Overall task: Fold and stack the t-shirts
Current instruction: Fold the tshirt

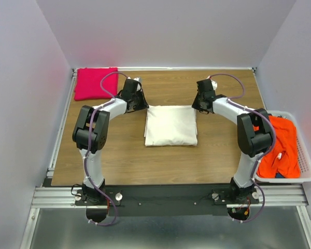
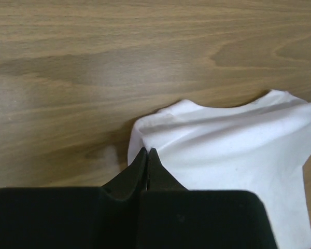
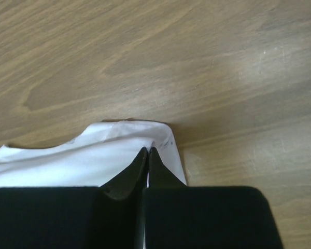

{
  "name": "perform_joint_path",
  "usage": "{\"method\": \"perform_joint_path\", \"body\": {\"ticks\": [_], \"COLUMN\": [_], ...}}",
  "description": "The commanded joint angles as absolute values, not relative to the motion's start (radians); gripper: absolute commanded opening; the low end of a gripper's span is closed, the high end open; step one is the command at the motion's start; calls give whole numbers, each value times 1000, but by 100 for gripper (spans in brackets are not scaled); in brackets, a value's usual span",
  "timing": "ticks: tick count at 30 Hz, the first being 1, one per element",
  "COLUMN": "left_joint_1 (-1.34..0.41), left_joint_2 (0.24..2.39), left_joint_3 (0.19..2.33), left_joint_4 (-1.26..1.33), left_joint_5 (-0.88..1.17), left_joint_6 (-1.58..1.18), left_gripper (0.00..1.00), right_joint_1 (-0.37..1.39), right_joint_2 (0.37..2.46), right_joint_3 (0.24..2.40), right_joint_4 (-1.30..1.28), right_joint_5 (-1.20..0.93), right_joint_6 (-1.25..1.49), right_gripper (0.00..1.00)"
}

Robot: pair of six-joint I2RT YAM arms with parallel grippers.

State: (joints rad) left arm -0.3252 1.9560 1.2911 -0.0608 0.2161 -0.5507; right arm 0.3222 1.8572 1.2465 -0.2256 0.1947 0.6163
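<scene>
The cream-white t-shirt [image 1: 171,126] lies folded in a rectangle at the table's middle. My left gripper [image 1: 142,104] is at its far left corner, and in the left wrist view the gripper [image 2: 146,151] is shut, pinching the puckered white cloth [image 2: 233,145]. My right gripper [image 1: 197,107] is at the far right corner, and in the right wrist view the gripper [image 3: 148,150] is shut on the white cloth [image 3: 93,155] there. The magenta-pink t-shirt [image 1: 95,83] lies folded at the back left corner. The orange-red t-shirt [image 1: 280,145] lies crumpled in the basket.
A white plastic laundry basket [image 1: 306,161] stands off the table's right edge beside the right arm. The wooden table [image 1: 129,161] is walled at the back and sides. A metal rail [image 1: 171,194] carries both arm bases at the near edge.
</scene>
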Motion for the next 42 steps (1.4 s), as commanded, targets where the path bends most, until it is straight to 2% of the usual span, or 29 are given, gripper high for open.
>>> {"method": "perform_joint_path", "body": {"ticks": [1,3,4,5,7,8,11,13,14,16,17,19,20,22,27,42], "left_joint_1": [-299,-290,-288,-285,-273,-272,-271,-284,-291,-314,-349,-380,-397,-440,-518,-656], "left_joint_2": [2009,2000,1993,1980,1938,1904,1853,1795,1773,1721,1692,1671,1660,1640,1635,1707], "left_joint_3": [1380,1400,1417,1425,1434,1430,1396,1332,1307,1237,1215,1151,1128,1054,989,951], "left_joint_4": [-72,-71,-74,-80,-89,-95,-118,-117,-107,-101,-95,-89,-78,-32,29,106], "left_joint_5": [186,189,180,175,158,152,132,141,146,166,169,178,189,233,294,417], "left_joint_6": [-549,-548,-545,-534,-525,-520,-511,-523,-525,-531,-538,-554,-575,-601,-649,-672], "left_gripper": [14,27,42,49,60,61,63,59,56,44,30,19,5,0,0,0], "right_joint_1": [290,276,264,259,259,259,259,271,281,305,337,371,394,417,456,460], "right_joint_2": [1927,1943,1944,1937,1895,1876,1807,1757,1697,1649,1597,1548,1528,1474,1420,1466], "right_joint_3": [1322,1344,1356,1359,1356,1351,1321,1275,1217,1157,1108,1060,1037,971,858,750], "right_joint_4": [-207,-207,-209,-210,-215,-230,-278,-285,-284,-281,-281,-273,-268,-252,-177,-77], "right_joint_5": [207,201,189,181,192,190,146,74,52,11,-24,-66,-118,-176,-314,-368], "right_joint_6": [566,560,554,549,535,534,549,575,587,610,620,640,652,682,722,753], "right_gripper": [9,22,27,41,51,55,54,46,35,27,22,20,18,16,13,12]}}
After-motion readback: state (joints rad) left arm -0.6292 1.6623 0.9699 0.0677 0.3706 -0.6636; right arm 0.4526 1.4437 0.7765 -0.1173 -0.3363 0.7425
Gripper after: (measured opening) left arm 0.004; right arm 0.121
